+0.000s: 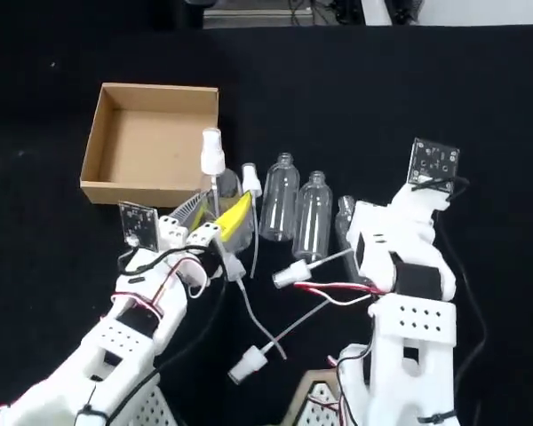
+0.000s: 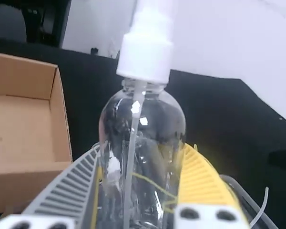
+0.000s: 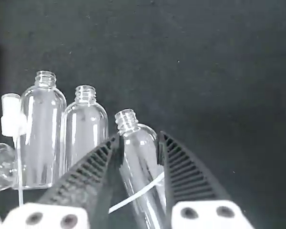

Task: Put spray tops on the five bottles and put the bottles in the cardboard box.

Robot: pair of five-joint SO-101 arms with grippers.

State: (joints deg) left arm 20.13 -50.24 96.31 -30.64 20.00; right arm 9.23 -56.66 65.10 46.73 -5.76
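Beside the cardboard box point(image 2: 24, 119), the left gripper point(image 2: 140, 149) is clamped on a capped bottle point(image 2: 148, 119). The right gripper point(image 3: 137, 142), jaws narrowly parted, is empty above a lying uncapped bottle point(image 3: 133, 136).

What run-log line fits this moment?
left gripper: shut on capped bottle near cardboard box | right gripper: part shut, empty, above uncapped bottle | loose spray tops: on table

Black cloth-covered table point(image 1: 355, 98); cables point(image 1: 338, 11) beyond its far edge.
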